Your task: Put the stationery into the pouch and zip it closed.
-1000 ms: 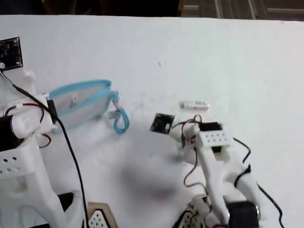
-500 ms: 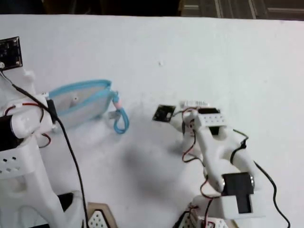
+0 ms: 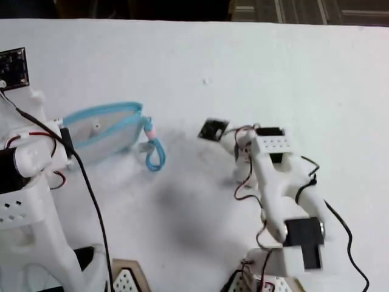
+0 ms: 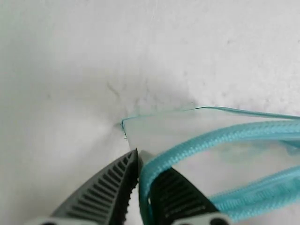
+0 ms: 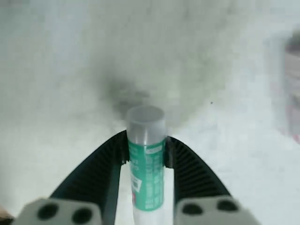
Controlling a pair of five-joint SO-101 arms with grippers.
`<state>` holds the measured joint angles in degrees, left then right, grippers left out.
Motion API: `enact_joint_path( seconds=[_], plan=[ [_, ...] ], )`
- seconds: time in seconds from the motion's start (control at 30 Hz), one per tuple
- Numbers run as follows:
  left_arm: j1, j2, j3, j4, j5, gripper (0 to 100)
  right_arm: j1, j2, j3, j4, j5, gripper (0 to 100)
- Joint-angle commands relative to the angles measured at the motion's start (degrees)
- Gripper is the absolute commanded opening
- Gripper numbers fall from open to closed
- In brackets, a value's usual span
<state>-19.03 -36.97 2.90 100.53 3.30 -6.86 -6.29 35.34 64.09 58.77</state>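
A clear pouch [image 3: 100,135] with a light blue zipper lies at the left of the white table, its mouth open, with a blue strap loop [image 3: 155,154] at its right end. My left gripper [image 4: 137,158] is shut on the pouch's [image 4: 197,136] zipper edge at one corner. My right gripper [image 5: 146,141] is shut on a green glue stick [image 5: 146,173] with a pale cap, held just above the table. In the high view the right arm [image 3: 271,159] stands to the right of the pouch, well apart from it.
A pale object [image 5: 293,79] lies beside the right gripper at the edge of the right wrist view. The left arm's base [image 3: 30,219] fills the near left corner. The table's far half [image 3: 243,55] is bare white surface.
The right arm has swung toward the far side of the table and now covers the small white item that lay there. The left arm and pouch have not moved.
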Motion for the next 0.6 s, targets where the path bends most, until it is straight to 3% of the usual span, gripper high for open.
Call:
enact_joint_path(
  seconds=[0.0,0.3,0.4,0.57],
  plan=[
    [0.4,-1.2,-0.3,-1.6,-0.4,2,0.7,-10.9,-4.0,4.4,-8.7,1.8],
    [0.4,-1.2,-0.3,-1.6,-0.4,2,-5.2,-39.7,5.6,17.0,-26.2,1.8],
    [0.4,-1.2,-0.3,-1.6,-0.4,2,-9.1,-48.6,11.8,12.7,-33.8,1.8],
    [0.4,-1.2,-0.3,-1.6,-0.4,2,-14.6,-60.4,15.5,-1.5,-57.1,1.8]
  ],
)
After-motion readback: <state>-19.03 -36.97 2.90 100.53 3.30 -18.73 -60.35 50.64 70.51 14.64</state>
